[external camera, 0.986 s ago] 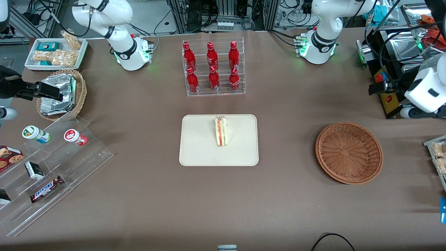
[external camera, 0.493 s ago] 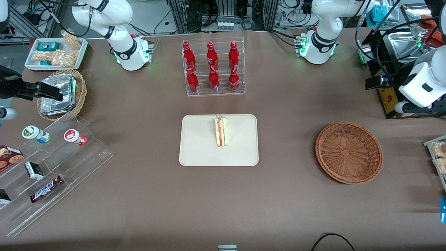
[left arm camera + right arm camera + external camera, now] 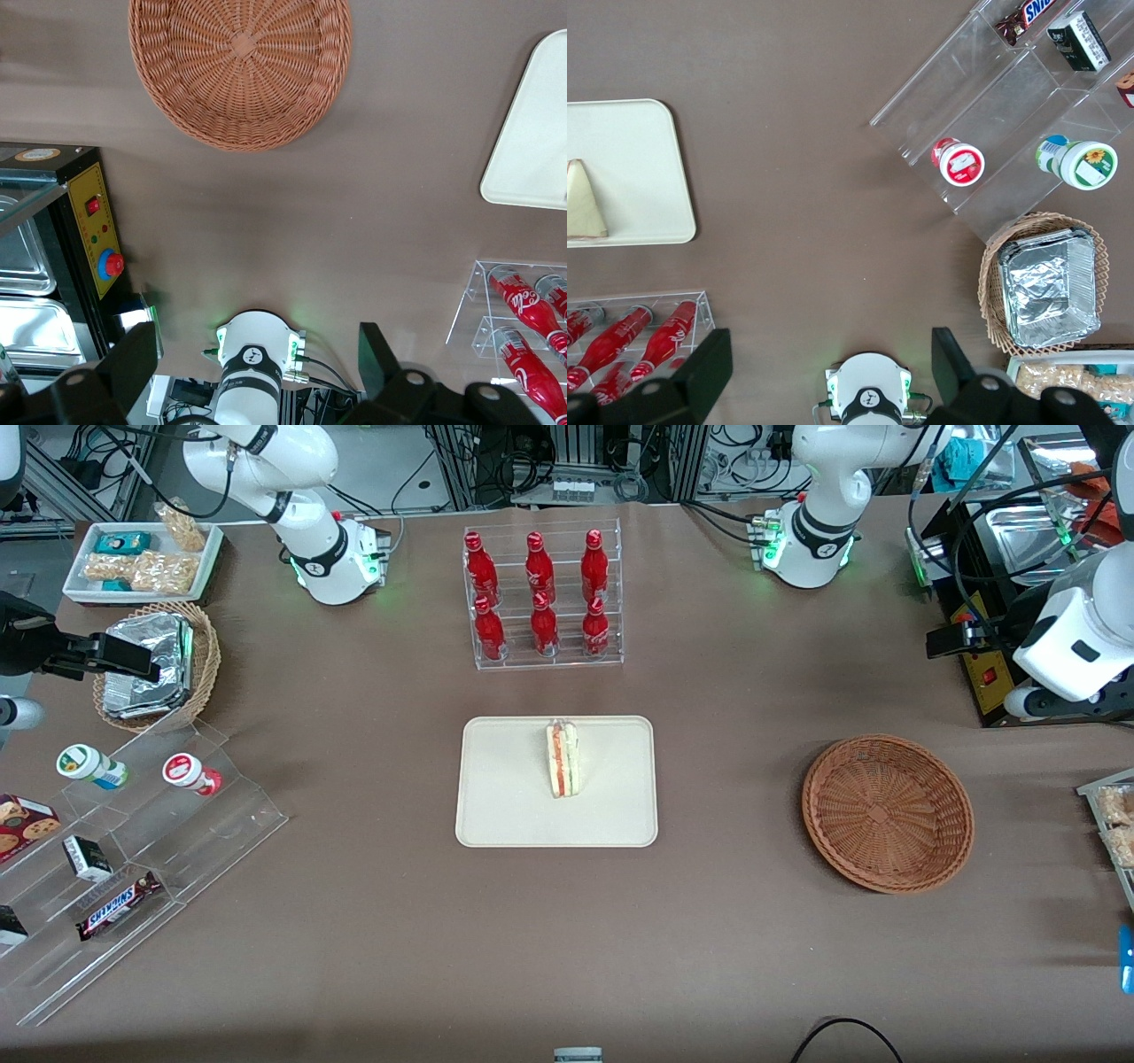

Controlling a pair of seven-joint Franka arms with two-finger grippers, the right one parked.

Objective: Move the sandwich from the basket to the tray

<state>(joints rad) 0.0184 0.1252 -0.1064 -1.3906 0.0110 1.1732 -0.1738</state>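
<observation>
Sandwich [image 3: 562,759] lay on tray [image 3: 505,815]; basket [image 3: 887,811] held nothing; gripper [image 3: 252,372] hovered high, jaws released.

SNICKERS reads on the brown candy bar [image 3: 117,904] lying on the lowest step of the clear acrylic stepped shelf [image 3: 133,850], also partly legible in the right wrist view. Red bottles [image 3: 541,593] in the clear rack carry white script, reading Coca-Cola in the left wrist view. Yellow panel [image 3: 96,232] on the black box near the basket [image 3: 888,811] has marks, unreadable. Gripper [image 3: 251,372], above the table near that box, carries no readable text.
</observation>
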